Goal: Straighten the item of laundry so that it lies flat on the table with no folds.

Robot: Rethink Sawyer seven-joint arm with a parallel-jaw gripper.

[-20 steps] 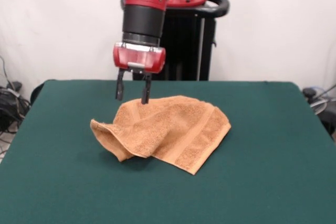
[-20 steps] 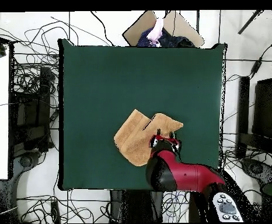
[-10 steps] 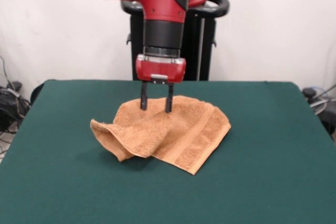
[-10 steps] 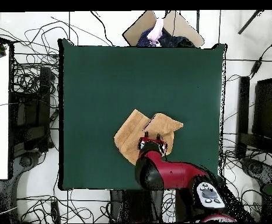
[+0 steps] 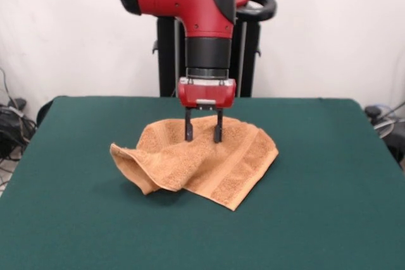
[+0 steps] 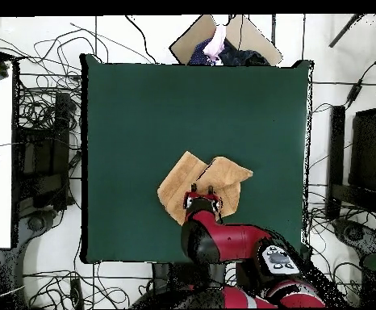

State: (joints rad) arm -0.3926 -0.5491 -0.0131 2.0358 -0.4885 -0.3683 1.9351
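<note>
**Gripper over the folded towel**

Front and overhead views. The towel (image 5: 201,159) (image 6: 201,187) lies crumpled on the green table (image 5: 329,175) (image 6: 143,113), nearer the robot-side edge than the opposite one and roughly midway between the side edges. One part is folded over onto the rest, and in the front view the left corner stands raised in a loose ridge; a woven band runs along the right hem. The gripper (image 5: 203,135) (image 6: 201,194) points down at a tilt over the towel's far part, its two dark fingers (image 5: 188,132) parted, tips at the cloth surface with nothing held between them. Whether the tips press into the towel cannot be told.
</note>
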